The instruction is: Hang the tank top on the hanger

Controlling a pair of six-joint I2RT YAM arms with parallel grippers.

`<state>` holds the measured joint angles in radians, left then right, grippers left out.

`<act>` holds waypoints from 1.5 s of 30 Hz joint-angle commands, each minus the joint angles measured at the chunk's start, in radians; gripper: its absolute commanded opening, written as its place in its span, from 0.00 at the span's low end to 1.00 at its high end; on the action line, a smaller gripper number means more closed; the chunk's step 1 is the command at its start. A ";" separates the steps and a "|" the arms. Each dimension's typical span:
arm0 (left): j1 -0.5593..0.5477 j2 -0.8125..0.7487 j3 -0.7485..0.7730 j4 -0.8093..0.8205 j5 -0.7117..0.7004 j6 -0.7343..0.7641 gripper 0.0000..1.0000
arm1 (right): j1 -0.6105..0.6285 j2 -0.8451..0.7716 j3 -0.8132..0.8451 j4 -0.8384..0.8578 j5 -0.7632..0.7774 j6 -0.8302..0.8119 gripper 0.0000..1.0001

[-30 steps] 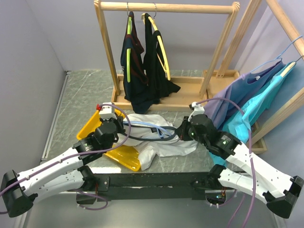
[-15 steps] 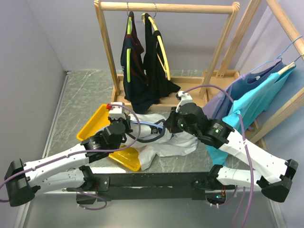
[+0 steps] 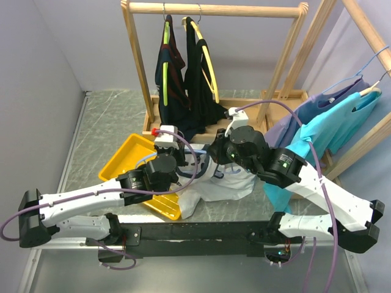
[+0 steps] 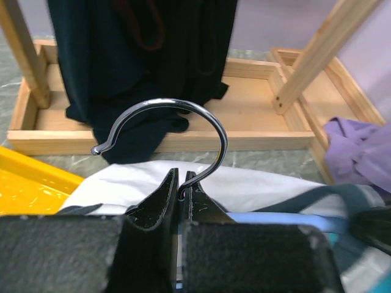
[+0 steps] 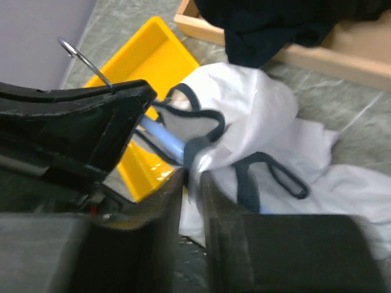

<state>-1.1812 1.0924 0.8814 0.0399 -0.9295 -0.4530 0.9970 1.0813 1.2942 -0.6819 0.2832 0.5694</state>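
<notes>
At the left gripper (image 4: 182, 178): black, felt-textured pads pressed nearly flat together, pinching the hanger (image 4: 278, 220) at the stem right under its hook (image 4: 164, 119). Smooth bright steel wire there, bent into an open round curl with a small kinked tip, upright above the fingertips. Below and to the right, a thin glossy light-blue plastic bar, running under soft white cloth.

At the right gripper (image 5: 190, 183): blocky black fingers narrowed to a slit, nipping a fold of the tank top (image 5: 250, 113) where white jersey meets navy trim. Fold drawn up above the rest of the cloth.

Tank top itself: limp matte knit, bunched and creased between both grippers, in front of the base of the rack (image 3: 214, 8), the rest trailing onto the table (image 3: 104, 122), grey, veined and stone-like. Navy binding looping in narrow ovals across the white. Blue bar entering one navy-rimmed opening, as seen from the right wrist. Lower left corner touching the tray (image 3: 125, 160), a shallow, shiny yellow plastic rectangle with a rounded rim, just left of the cloth.

Behind: pale wood, a round top dowel and square posts on a boxed base, with dark clothes (image 3: 183, 97) hanging limp from the dowel. Far right, purple and teal shirts (image 3: 324, 125) draped on a second, leaning wooden frame (image 3: 365, 27).
</notes>
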 commanded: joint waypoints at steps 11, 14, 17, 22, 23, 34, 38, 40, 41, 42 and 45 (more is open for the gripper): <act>-0.020 -0.080 0.221 -0.162 0.251 0.146 0.01 | 0.003 -0.330 -0.139 0.071 -0.104 -0.276 0.69; -0.020 -0.092 0.274 -0.204 0.357 0.178 0.01 | 0.003 -0.317 -0.133 0.061 -0.167 -0.325 0.67; -0.020 -0.075 0.338 -0.241 0.415 0.198 0.01 | 0.003 -0.305 -0.116 0.065 -0.248 -0.359 0.66; -0.020 -0.026 0.401 -0.253 0.451 0.231 0.01 | 0.012 -0.268 -0.093 0.058 -0.268 -0.361 0.66; -0.020 -0.019 0.412 -0.252 0.449 0.232 0.01 | 0.014 -0.265 -0.095 0.059 -0.268 -0.355 0.65; -0.018 0.029 0.430 -0.186 0.445 0.206 0.42 | 0.029 -0.389 -0.202 0.064 -0.138 -0.238 0.00; -0.018 0.027 0.456 -0.161 0.465 0.180 0.76 | 0.032 -0.438 -0.252 0.062 -0.067 -0.184 0.00; -0.018 0.008 0.456 -0.152 0.477 0.172 0.86 | 0.031 -0.469 -0.271 0.051 -0.052 -0.175 0.00; -0.018 -0.003 0.456 -0.150 0.485 0.168 0.87 | 0.032 -0.477 -0.269 0.023 -0.047 -0.168 0.00; -0.018 -0.028 0.452 -0.150 0.497 0.165 0.88 | 0.031 -0.483 -0.268 0.004 -0.035 -0.166 0.00; -0.020 -0.080 0.432 -0.147 0.520 0.151 0.91 | 0.032 -0.511 -0.239 -0.067 -0.007 -0.143 0.00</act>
<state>-1.1965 1.1007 1.2964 -0.1642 -0.4580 -0.2764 1.0298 0.6212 1.0092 -0.7319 0.2001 0.3779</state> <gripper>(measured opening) 0.905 0.225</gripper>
